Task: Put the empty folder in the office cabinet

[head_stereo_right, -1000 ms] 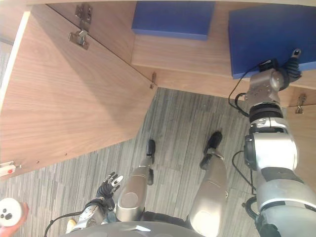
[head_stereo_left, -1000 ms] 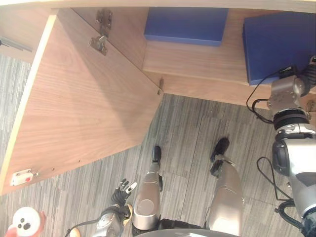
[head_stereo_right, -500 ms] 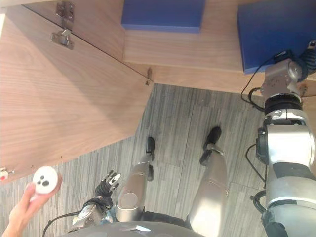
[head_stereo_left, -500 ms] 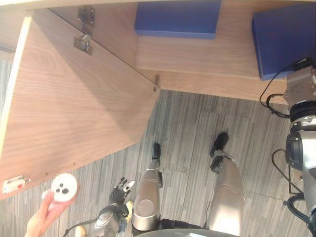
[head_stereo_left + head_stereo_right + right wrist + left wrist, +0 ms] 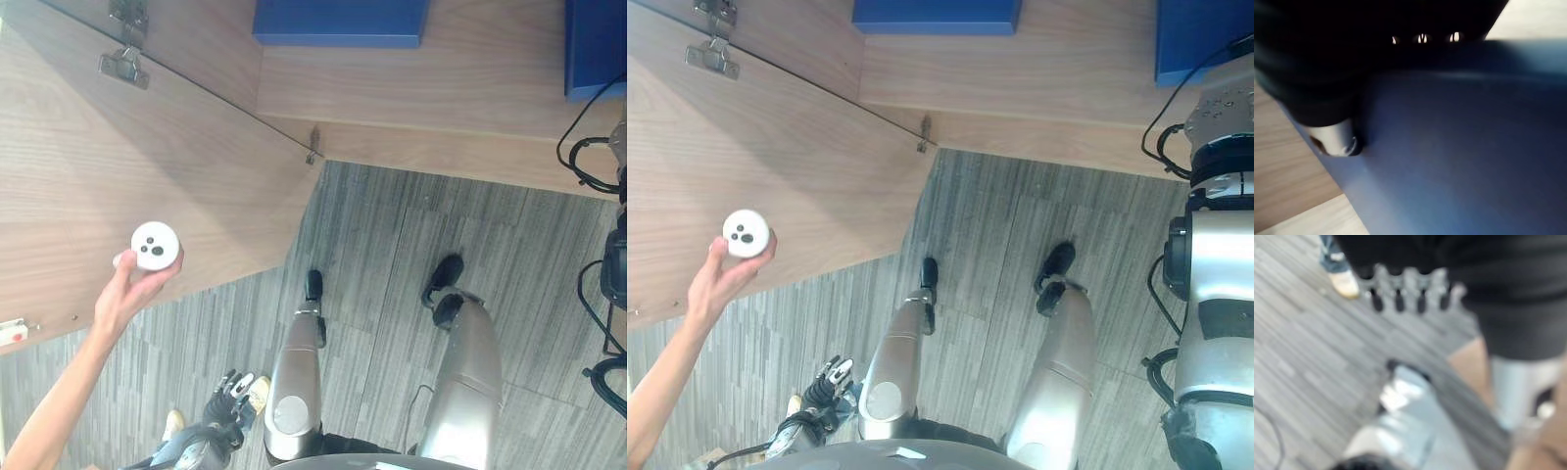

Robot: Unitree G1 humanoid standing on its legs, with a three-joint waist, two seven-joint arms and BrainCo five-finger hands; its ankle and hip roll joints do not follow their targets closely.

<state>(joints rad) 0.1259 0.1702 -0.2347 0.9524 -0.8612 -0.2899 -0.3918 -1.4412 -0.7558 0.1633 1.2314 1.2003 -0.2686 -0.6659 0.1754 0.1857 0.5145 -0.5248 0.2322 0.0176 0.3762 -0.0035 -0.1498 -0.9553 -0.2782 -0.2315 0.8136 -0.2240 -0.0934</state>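
The cabinet [image 5: 470,117] stands open, its wooden door [image 5: 118,186] swung wide over the grey floor [image 5: 392,255]. On the shelf lies one blue folder, towards the middle, and the right hand holds another [image 5: 1200,39] at the right, under the robot's right arm. In the right wrist view the right hand [image 5: 1337,139] lies against the flat blue face of that folder – the thumb tip touches it, but the fingers are tucked under the dark cover, so I cannot tell whether they are curled or straight. The left hand [image 5: 230,392] hangs low beside the robot, clear of the floor, well away from the cabinet; in its wrist view the fingers [image 5: 1400,286] run out straight in a row, holding nothing. From the lower left a person's arm reaches in – the person's hand [image 5: 137,289] holds up a small white round thing [image 5: 155,245] with dark dots, in front of the door. A shoe [image 5: 1344,284] shows on the floor by the left hand
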